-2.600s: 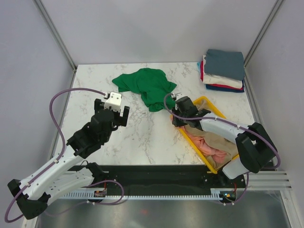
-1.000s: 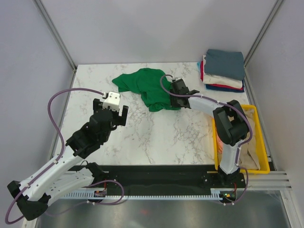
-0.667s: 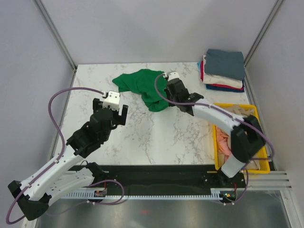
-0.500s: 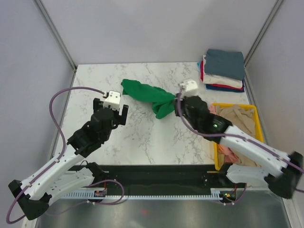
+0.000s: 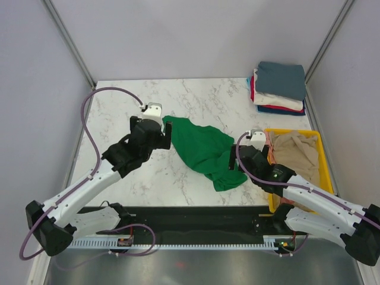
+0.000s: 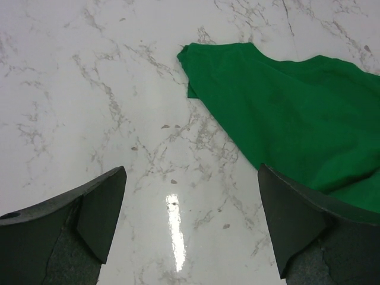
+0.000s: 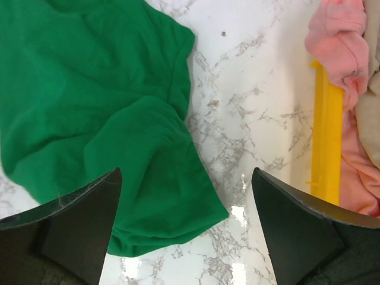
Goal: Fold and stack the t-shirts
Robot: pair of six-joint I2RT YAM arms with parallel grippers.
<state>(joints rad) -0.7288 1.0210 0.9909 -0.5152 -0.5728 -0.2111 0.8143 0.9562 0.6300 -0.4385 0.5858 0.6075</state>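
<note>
A bright green t-shirt lies crumpled and spread across the middle of the marble table, also seen in the left wrist view and the right wrist view. My left gripper hovers open at the shirt's upper left corner, with only bare table between its fingers. My right gripper is open over the shirt's lower right end, above the hem, gripping nothing. A beige t-shirt and a pink t-shirt lie in the yellow bin. Folded t-shirts are stacked at the back right.
The yellow bin's rim runs close along the right of my right gripper. Grey walls and frame posts enclose the table on three sides. Purple cables loop off both arms.
The right gripper dragged the green t-shirt from the back middle toward the front centre, then opened and let it go. The left arm moved slightly to the right.
</note>
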